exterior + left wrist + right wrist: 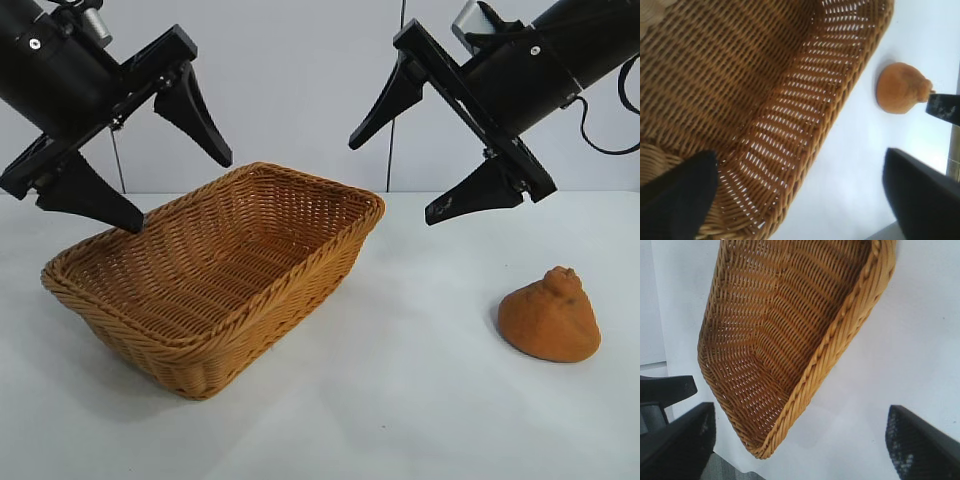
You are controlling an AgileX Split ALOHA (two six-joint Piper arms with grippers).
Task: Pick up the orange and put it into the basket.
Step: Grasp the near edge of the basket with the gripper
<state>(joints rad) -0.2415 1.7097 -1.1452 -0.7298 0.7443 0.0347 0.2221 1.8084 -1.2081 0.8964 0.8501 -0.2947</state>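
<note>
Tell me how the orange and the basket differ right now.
The basket is far bigger than the orange. The basket is woven and rectangular with sloping sides; the orange is a rough cone with a knobbly top. The basket sits toward the table's left, the orange at its right, well apart. Both are orange-brown and rest untouched on the white table.

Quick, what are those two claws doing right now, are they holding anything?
Left gripper: open, holding nothing, hanging over the basket.
Right gripper: open, holding nothing, up above the table; the orange lies untouched.
</note>
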